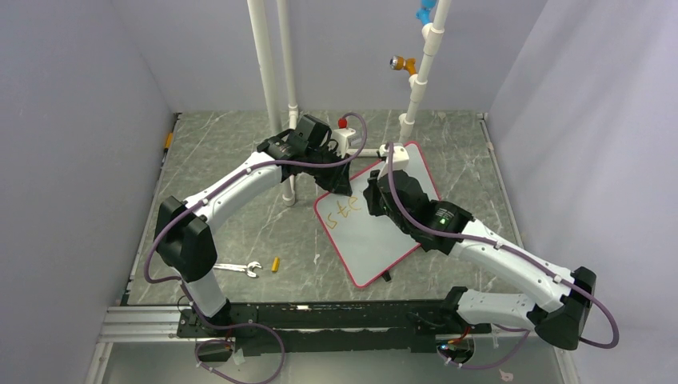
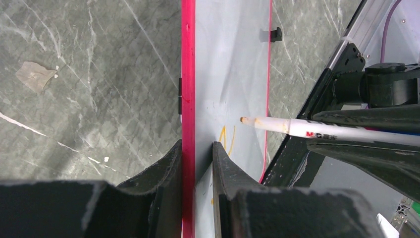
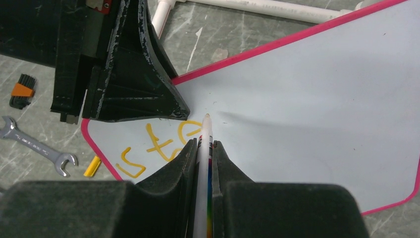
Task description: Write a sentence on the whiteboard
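Note:
The whiteboard (image 1: pixel 376 240) with its red-pink rim lies tilted on the table. My left gripper (image 1: pixel 344 188) is shut on its upper left edge; in the left wrist view the gripper (image 2: pixel 197 145) has one jaw on each side of the rim, on the whiteboard (image 2: pixel 233 74). My right gripper (image 3: pixel 204 143) is shut on a white marker (image 3: pixel 204 130), over the whiteboard (image 3: pixel 307 109). The marker's tip sits just right of the orange-yellow letters "ste" of the sentence (image 3: pixel 153 146). Whether the tip touches the board I cannot tell. The marker (image 2: pixel 297 126) also shows from the side.
A wrench (image 1: pixel 237 269) and a small yellow cap (image 1: pixel 275 264) lie left of the board. White pipes (image 1: pixel 264 56) stand at the back, another pipe (image 1: pixel 424 72) behind the board's far corner. A black hex-key set (image 3: pixel 21 90) lies on the table.

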`<move>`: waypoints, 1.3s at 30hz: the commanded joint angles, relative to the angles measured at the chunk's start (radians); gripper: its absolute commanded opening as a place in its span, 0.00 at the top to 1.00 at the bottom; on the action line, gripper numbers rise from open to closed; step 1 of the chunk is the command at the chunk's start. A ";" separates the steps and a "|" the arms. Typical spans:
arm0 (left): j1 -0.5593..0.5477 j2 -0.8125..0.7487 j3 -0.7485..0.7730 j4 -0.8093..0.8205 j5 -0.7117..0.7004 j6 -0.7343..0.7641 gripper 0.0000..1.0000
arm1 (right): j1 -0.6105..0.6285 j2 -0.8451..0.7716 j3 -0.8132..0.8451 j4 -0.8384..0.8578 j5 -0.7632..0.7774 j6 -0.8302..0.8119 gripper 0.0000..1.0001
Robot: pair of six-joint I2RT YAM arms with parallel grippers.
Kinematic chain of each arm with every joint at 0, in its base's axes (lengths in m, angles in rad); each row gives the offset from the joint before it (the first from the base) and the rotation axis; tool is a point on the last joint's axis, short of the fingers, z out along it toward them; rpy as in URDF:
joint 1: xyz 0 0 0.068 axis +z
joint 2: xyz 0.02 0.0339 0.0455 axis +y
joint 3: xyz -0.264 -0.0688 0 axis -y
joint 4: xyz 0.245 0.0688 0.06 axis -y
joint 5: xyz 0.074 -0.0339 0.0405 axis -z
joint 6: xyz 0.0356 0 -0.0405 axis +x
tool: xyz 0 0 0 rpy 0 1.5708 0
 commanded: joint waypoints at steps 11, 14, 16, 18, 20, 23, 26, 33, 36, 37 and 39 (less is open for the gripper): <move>-0.013 -0.057 0.016 0.030 -0.034 0.053 1.00 | -0.023 0.052 0.001 0.062 -0.019 0.001 1.00; -0.012 -0.057 0.015 0.030 -0.034 0.053 1.00 | -0.024 0.050 -0.012 0.057 -0.020 0.006 1.00; -0.014 -0.057 0.016 0.030 -0.034 0.054 1.00 | -0.025 0.044 -0.028 0.058 -0.024 0.013 1.00; -0.014 -0.057 0.016 0.030 -0.034 0.053 1.00 | -0.024 0.037 -0.047 0.057 -0.030 0.024 1.00; -0.013 -0.057 0.016 0.028 -0.035 0.054 1.00 | -0.024 0.030 -0.067 0.055 -0.036 0.034 1.00; -0.013 -0.059 0.016 0.029 -0.037 0.055 1.00 | -0.024 0.011 -0.100 0.049 -0.041 0.050 1.00; -0.013 -0.057 0.016 0.028 -0.037 0.055 1.00 | -0.024 -0.015 -0.134 0.039 -0.045 0.067 1.00; -0.015 -0.059 0.016 0.029 -0.040 0.055 1.00 | -0.024 -0.073 -0.204 0.002 -0.058 0.110 1.00; -0.016 -0.057 0.015 0.028 -0.040 0.054 1.00 | -0.024 -0.089 -0.201 -0.020 -0.064 0.119 1.00; -0.016 -0.057 0.016 0.028 -0.040 0.053 1.00 | -0.024 -0.095 -0.194 -0.031 -0.065 0.121 1.00; -0.016 -0.056 0.016 0.027 -0.041 0.055 1.00 | -0.022 -0.103 -0.169 -0.053 -0.063 0.121 1.00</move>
